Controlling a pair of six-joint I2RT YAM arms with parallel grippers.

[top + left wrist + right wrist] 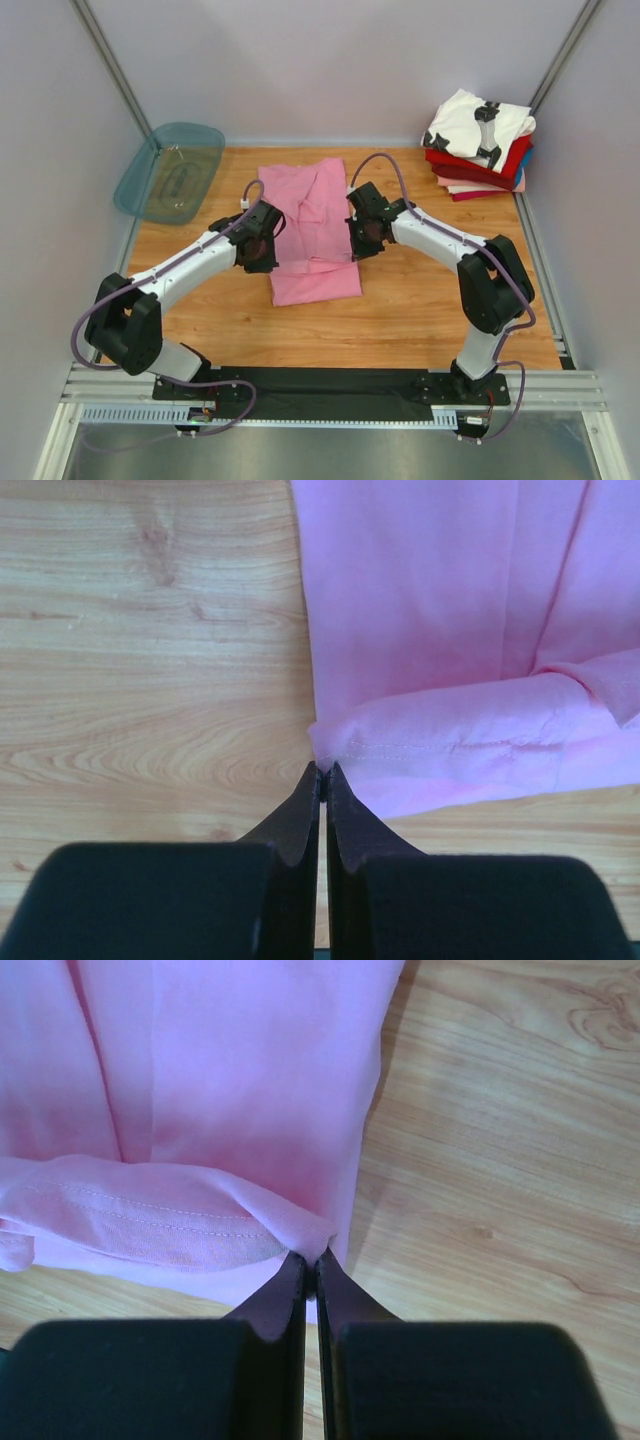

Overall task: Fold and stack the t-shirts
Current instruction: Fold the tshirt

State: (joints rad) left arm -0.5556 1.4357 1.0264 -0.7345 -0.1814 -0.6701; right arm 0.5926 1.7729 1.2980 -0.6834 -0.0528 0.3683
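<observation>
Together, both grippers pinch the turned-back hem of a plain pink short-sleeved cloth t-shirt [312,235].
The left gripper [322,772] is clamped tight on the hem's left corner and the right gripper [305,1257] on its right corner. The shirt lies mid-table on the light wooden tabletop [430,310]. A stack of folded cloth t-shirts [478,145], with a black-printed white one on top and red ones below, sits at the far right corner, well apart.

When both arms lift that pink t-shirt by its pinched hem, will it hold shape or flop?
Probably flops: the pink t-shirt already curls at its hem where the left fingers and right fingers pinch it. Likely light, sagging between them.
</observation>
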